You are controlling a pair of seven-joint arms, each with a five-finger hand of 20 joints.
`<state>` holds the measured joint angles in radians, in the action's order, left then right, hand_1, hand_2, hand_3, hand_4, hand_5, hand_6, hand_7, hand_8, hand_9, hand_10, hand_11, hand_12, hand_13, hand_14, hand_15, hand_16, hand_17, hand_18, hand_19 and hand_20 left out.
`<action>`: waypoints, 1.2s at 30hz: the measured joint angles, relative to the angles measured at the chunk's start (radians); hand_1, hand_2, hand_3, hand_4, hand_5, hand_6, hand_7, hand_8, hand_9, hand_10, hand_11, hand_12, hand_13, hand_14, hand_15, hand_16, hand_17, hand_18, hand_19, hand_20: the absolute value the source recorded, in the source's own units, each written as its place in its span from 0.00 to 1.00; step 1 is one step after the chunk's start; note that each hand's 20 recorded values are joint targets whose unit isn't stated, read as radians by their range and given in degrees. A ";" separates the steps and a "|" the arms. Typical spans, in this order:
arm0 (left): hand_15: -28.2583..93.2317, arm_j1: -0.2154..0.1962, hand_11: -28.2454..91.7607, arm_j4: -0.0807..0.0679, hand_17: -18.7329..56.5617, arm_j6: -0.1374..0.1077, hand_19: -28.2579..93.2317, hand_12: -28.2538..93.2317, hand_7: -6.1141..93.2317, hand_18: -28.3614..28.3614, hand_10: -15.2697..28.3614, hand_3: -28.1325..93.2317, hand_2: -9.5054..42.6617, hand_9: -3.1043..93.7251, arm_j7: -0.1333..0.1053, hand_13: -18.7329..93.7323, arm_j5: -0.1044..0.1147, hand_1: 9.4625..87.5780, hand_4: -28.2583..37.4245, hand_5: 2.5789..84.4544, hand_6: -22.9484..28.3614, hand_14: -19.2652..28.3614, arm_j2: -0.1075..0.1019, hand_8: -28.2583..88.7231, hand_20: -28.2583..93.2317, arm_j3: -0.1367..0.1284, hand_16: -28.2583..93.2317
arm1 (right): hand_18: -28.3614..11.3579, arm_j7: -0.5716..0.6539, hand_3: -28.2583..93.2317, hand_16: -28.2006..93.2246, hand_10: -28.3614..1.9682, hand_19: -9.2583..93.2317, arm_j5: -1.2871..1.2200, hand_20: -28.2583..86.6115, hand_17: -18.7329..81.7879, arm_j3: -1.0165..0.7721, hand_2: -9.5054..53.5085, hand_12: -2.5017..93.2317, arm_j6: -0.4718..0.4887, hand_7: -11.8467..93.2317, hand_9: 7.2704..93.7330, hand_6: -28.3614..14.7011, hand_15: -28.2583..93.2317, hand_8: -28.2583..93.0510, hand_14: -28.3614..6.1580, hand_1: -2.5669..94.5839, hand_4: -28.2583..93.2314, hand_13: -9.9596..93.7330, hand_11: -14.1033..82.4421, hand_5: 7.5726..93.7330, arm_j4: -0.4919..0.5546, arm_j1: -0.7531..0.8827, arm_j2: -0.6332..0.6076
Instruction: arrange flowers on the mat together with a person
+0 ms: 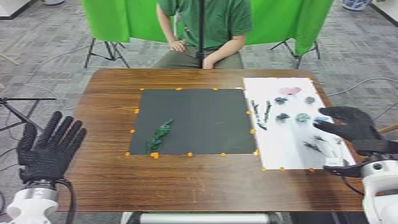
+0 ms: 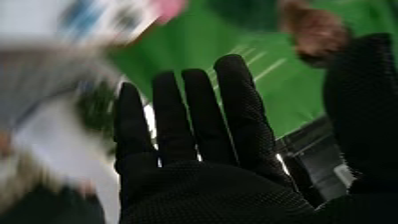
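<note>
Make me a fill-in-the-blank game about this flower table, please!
1. On the dark mat there is just ____ green sprig.
2. On the white mat, the flower farthest from the robot is colored ____.
3. The robot's hand beside the white mat is its ____ one.
4. The wooden table under both mats is colored ____.

Missing words: one; pink; right; brown.
</note>
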<state>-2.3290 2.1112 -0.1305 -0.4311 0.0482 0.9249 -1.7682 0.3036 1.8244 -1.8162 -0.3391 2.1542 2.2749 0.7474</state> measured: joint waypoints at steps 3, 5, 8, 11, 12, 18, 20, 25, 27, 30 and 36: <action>0.43 -0.004 0.34 0.002 0.23 -0.001 0.41 0.26 0.11 0.66 0.66 0.75 0.51 0.38 -0.001 0.38 -0.001 0.19 0.00 0.46 0.59 0.69 0.000 0.17 0.32 -0.006 0.17 | 0.31 0.104 0.76 0.45 0.49 0.43 0.175 0.48 0.38 -0.051 0.00 0.26 0.020 0.28 0.55 0.60 0.57 0.12 0.51 0.33 0.00 0.54 0.38 0.58 0.003 0.055 -0.002; 0.44 -0.007 0.34 0.004 0.23 -0.002 0.41 0.26 0.11 0.66 0.66 0.75 0.51 0.37 -0.002 0.38 -0.001 0.19 0.00 0.46 0.59 0.70 0.000 0.17 0.32 -0.007 0.17 | 0.30 0.126 0.76 0.44 0.49 0.50 0.247 0.49 0.37 -0.081 0.00 0.29 0.047 0.30 0.55 0.62 0.69 0.11 0.48 0.33 0.00 0.53 0.50 0.61 0.002 0.087 -0.002; 0.44 -0.012 0.34 0.005 0.23 -0.003 0.41 0.26 0.11 0.66 0.66 0.76 0.51 0.37 -0.002 0.38 -0.001 0.19 0.00 0.46 0.59 0.70 0.000 0.17 0.32 -0.009 0.17 | 0.28 0.160 0.75 0.47 0.48 0.60 0.339 0.51 0.37 -0.087 0.00 0.34 0.083 0.33 0.56 0.65 0.82 0.11 0.42 0.35 0.00 0.53 0.62 0.67 -0.004 0.113 -0.007; 0.45 -0.013 0.35 0.005 0.23 -0.004 0.42 0.26 0.11 0.66 0.65 0.75 0.51 0.37 -0.003 0.38 -0.002 0.19 0.00 0.46 0.59 0.71 0.000 0.17 0.32 -0.009 0.17 | 0.27 0.226 0.75 0.48 0.49 0.64 0.410 0.52 0.38 -0.060 0.00 0.37 0.109 0.34 0.57 0.66 0.84 0.11 0.40 0.36 0.00 0.54 0.66 0.69 -0.012 0.108 -0.011; 0.45 -0.013 0.35 0.005 0.23 -0.004 0.42 0.26 0.11 0.66 0.66 0.75 0.51 0.38 -0.003 0.38 -0.002 0.20 0.00 0.46 0.59 0.71 0.000 0.17 0.32 -0.009 0.17 | 0.27 0.247 0.76 0.48 0.48 0.64 0.419 0.53 0.38 -0.047 0.00 0.37 0.119 0.34 0.57 0.66 0.84 0.11 0.40 0.35 0.00 0.54 0.67 0.69 -0.015 0.101 -0.011; 0.45 -0.012 0.35 0.005 0.22 -0.004 0.42 0.26 0.11 0.67 0.66 0.74 0.52 0.38 -0.004 0.38 -0.001 0.19 0.00 0.46 0.59 0.71 -0.003 0.17 0.31 -0.005 0.17 | 0.24 0.279 0.77 0.49 0.45 0.66 0.416 0.53 0.38 0.005 0.00 0.39 0.210 0.34 0.57 0.65 0.86 0.11 0.37 0.32 0.00 0.55 0.70 0.69 -0.039 0.048 -0.009; 0.45 -0.012 0.35 0.005 0.22 -0.003 0.42 0.26 0.11 0.67 0.66 0.75 0.52 0.38 -0.005 0.38 -0.001 0.19 0.00 0.46 0.59 0.71 -0.004 0.17 0.32 -0.002 0.17 | 0.24 0.280 0.78 0.49 0.45 0.66 0.417 0.53 0.37 0.016 0.00 0.39 0.226 0.33 0.57 0.65 0.86 0.11 0.37 0.32 0.00 0.55 0.70 0.69 -0.047 0.035 -0.008; 0.45 -0.014 0.35 0.007 0.22 -0.004 0.42 0.26 0.11 0.68 0.66 0.76 0.51 0.38 -0.006 0.38 -0.001 0.19 0.00 0.46 0.59 0.71 -0.004 0.17 0.32 -0.001 0.17 | 0.24 0.295 0.81 0.48 0.46 0.65 0.366 0.52 0.38 0.051 0.00 0.38 0.255 0.35 0.59 0.65 0.85 0.12 0.39 0.40 0.01 0.57 0.69 0.71 -0.066 0.003 -0.004; 0.45 -0.015 0.35 0.007 0.22 -0.005 0.43 0.26 0.11 0.68 0.66 0.76 0.51 0.38 -0.006 0.38 -0.001 0.19 0.00 0.46 0.59 0.71 -0.004 0.17 0.32 0.000 0.17 | 0.24 0.309 0.80 0.49 0.47 0.65 0.323 0.51 0.39 0.075 0.00 0.38 0.257 0.38 0.61 0.65 0.84 0.16 0.40 0.45 0.01 0.58 0.69 0.71 -0.079 -0.015 -0.004; 0.45 -0.015 0.35 0.007 0.22 -0.008 0.43 0.26 0.11 0.68 0.66 0.76 0.51 0.38 -0.006 0.38 -0.001 0.19 0.00 0.46 0.59 0.71 -0.003 0.17 0.32 0.001 0.17 | 0.25 0.347 0.75 0.49 0.50 0.66 0.318 0.51 0.40 0.112 0.00 0.46 0.234 0.46 0.64 0.63 0.85 0.24 0.41 0.54 0.03 0.59 0.68 0.73 -0.089 -0.047 -0.004; 0.46 -0.014 0.35 0.007 0.22 -0.012 0.43 0.26 0.11 0.68 0.66 0.76 0.51 0.38 -0.004 0.38 -0.001 0.19 0.00 0.46 0.59 0.71 -0.003 0.17 0.32 0.003 0.17 | 0.24 0.406 0.78 0.50 0.51 0.70 0.289 0.52 0.42 0.174 0.00 0.54 0.134 0.53 0.70 0.65 0.86 0.29 0.41 0.58 0.03 0.63 0.65 0.74 -0.114 -0.083 -0.003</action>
<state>-2.3428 2.1185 -0.1421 -0.4356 0.0473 0.9216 -1.7650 0.7097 2.1135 -1.6422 -0.2051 2.0406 2.1922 0.7446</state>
